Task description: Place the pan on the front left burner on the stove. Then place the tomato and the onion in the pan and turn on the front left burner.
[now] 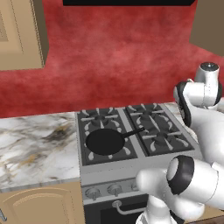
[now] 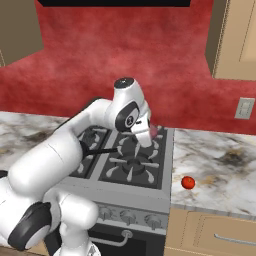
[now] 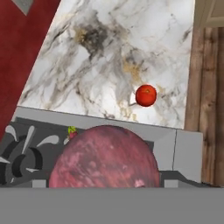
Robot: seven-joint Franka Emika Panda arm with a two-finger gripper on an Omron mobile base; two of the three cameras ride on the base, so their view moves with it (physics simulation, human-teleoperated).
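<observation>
Filling the hand view, the onion (image 3: 105,157) sits between wide-spread jaws, apparently gripped, above the stove (image 2: 150,190). Beyond it, on the counter (image 3: 109,57), lies the tomato (image 3: 145,95). Next: carry the onion across to the pan (image 1: 105,141).

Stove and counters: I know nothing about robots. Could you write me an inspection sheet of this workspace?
Surface: steel stove set between marble counters.
Job's things: pan on the front left burner, empty; tomato on the right counter; onion at the gripper, above the stove's right side.
Clutter: tiny red and green speck beside the onion, too small to tell.
Grippers: gripper appears closed on the onion; its fingertips show on either side.
Cables: nothing seen.
Surroundings: red wall, wooden cabinets, wall outlet.
</observation>
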